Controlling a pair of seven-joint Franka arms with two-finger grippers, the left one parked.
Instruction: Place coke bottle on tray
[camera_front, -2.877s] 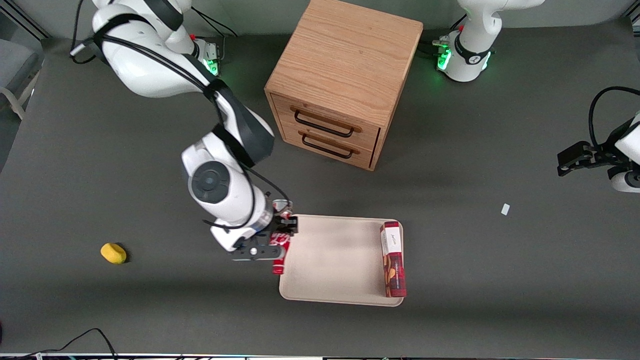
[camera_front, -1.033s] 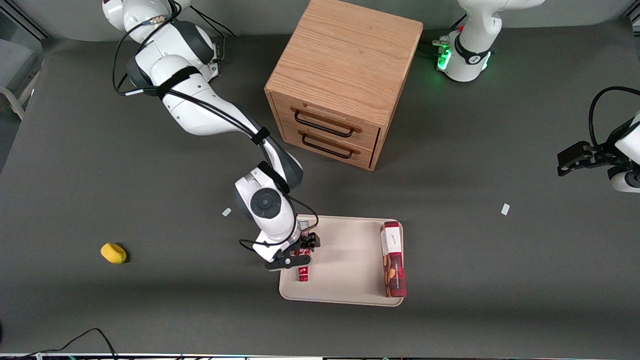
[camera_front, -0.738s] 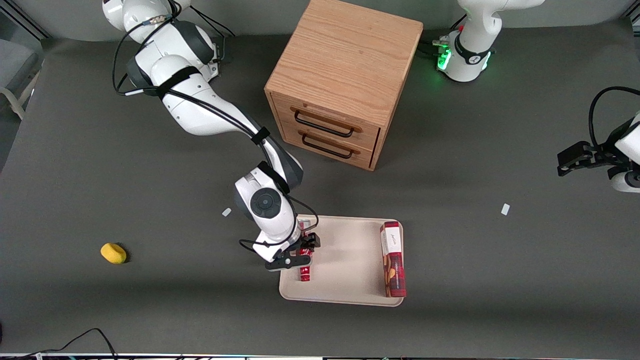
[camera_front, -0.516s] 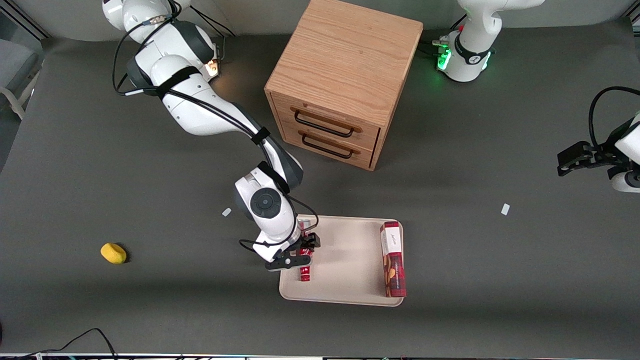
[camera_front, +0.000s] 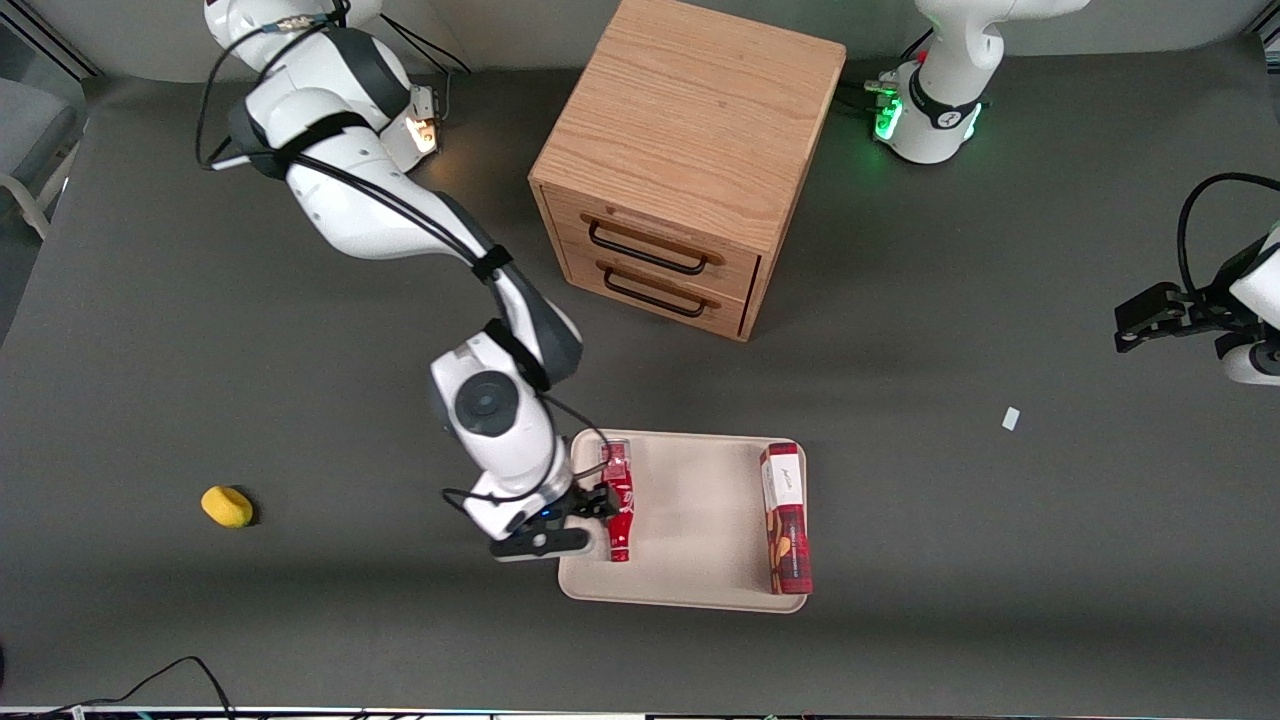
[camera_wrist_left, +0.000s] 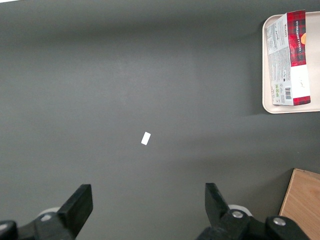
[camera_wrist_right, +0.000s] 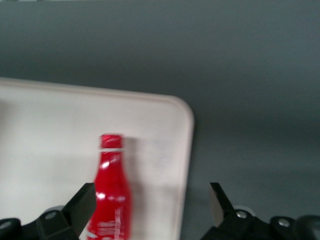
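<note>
Red bottle (camera_front: 617, 501) is now left lying flat on the tray (camera_front: 690, 585) beside its working-arm edge; the gripper (camera_front: 578, 520), jaws spread, has been drawn off it toward the desk (camera_front: 300, 400).

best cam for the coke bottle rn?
Front view: the whole coke bottle lies on the tray, with the open claw beside it. Right wrist view shows only its blurred neck and upper body. Left wrist view misses it.
</note>
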